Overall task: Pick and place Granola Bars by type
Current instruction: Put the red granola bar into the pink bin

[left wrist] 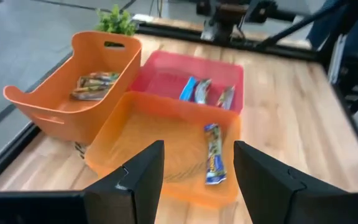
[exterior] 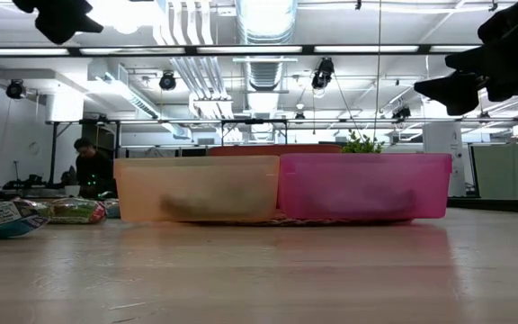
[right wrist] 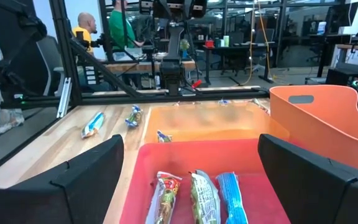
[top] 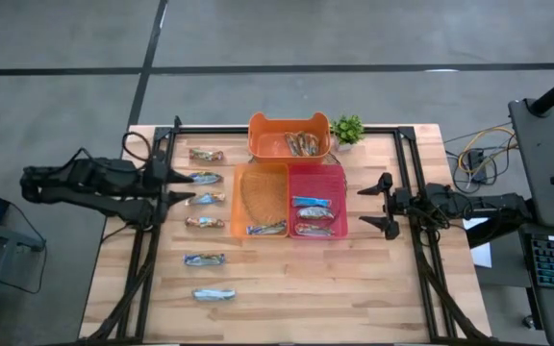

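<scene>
Several granola bars in shiny wrappers lie flat in a row on the table's left half, from a far one to a near one. One bar lies in the pale orange bin. Three bars lie in the pink bin. More bars lie in the deep orange bin at the back. My left gripper hangs open and empty above the row of bars, pointing at the bins. My right gripper stands open and empty right of the pink bin.
A small green potted plant stands right of the deep orange bin. Black frame rails run along both sides of the table. Bare wood lies near the front edge. People show in the room beyond.
</scene>
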